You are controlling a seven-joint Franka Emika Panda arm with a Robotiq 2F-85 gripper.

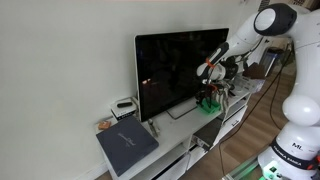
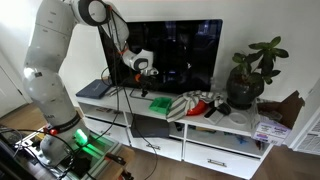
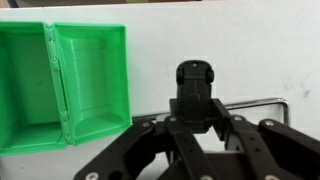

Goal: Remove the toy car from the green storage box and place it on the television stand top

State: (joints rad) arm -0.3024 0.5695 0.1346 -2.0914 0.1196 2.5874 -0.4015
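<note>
Gripper (image 3: 195, 108) clamped on toy car (image 3: 195, 76), just beside green storage box (image 3: 70, 90); television stand top (image 3: 255, 50) directly beneath.

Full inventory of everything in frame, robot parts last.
green storage box: 1, bright green, on the stand; visible compartments empty
toy car: 1, black, in the tool, outside the box
television stand top: 1, white
television: 1, black, on the stand
book: 1, dark blue-grey, one end of the stand
potted plant: 1, green, opposite end
striped item: 1, grey and white, beside the box; kind unclear
bent rod: 1, silver, near the car
arm: 1, white
tool: 1, black, shut on the toy car
</note>
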